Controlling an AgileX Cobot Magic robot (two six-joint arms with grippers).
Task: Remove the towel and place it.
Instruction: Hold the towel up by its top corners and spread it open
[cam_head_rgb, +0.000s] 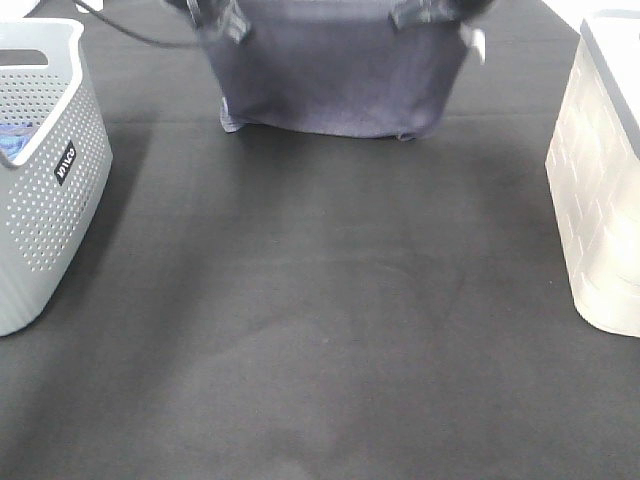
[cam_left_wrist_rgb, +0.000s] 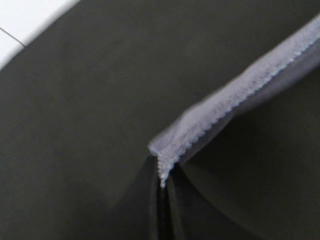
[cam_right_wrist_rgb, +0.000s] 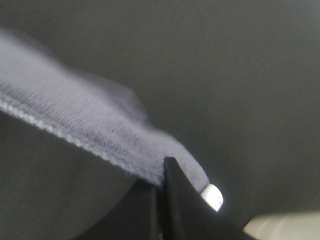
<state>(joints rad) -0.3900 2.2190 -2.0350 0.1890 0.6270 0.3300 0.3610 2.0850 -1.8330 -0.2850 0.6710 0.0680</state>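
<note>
The towel (cam_head_rgb: 335, 85), a grey-lavender cloth, hangs spread out at the far end of the table, its lower edge resting on the black surface. My left gripper (cam_head_rgb: 226, 18) pinches its upper left corner and my right gripper (cam_head_rgb: 412, 12) its upper right corner. In the left wrist view the left gripper (cam_left_wrist_rgb: 162, 182) is shut on the stitched hem of the towel (cam_left_wrist_rgb: 240, 95). In the right wrist view the right gripper (cam_right_wrist_rgb: 167, 172) is shut on the towel (cam_right_wrist_rgb: 85, 125) beside its small white tag (cam_right_wrist_rgb: 212, 196).
A grey perforated basket (cam_head_rgb: 60, 220) stands at the left edge with a blue cloth (cam_head_rgb: 14, 142) inside. A white basket (cam_head_rgb: 600, 230) stands at the right edge. The black table covering (cam_head_rgb: 320, 320) lies between them.
</note>
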